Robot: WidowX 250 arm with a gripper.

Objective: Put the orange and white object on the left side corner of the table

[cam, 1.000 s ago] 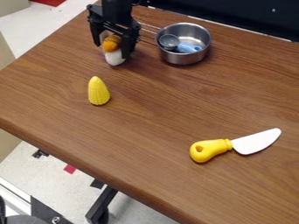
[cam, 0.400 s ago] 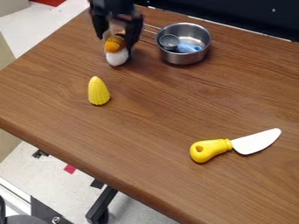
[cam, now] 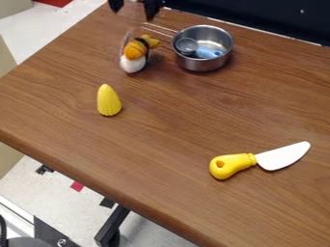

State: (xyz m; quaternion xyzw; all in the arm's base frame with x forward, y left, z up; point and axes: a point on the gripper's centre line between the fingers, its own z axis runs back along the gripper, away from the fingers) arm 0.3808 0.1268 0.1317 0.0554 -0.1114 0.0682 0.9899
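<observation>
While pincer (cam: pixel 134 12) hangs spread, orange and white object (cam: pixel 134 51) lies lower in view, apart.

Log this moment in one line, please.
gripper: open, at view's top edge | orange and white object: ungripped, on table, beside metal pot | yellow corn: on table

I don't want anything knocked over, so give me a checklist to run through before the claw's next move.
1. Claw open: ok, its two fingers stand apart.
2. Claw off the orange and white toy: ok, a gap shows between them.
3. Toy resting on the table: ok, by the look of it.
4. Toy at the left corner: cannot tell; it lies on the far left part, in from the edge.
5. Toy free of the pot's handle: cannot tell, they are very close.
6. Corn and knife away from the toy: ok, both lie apart from it.
</observation>
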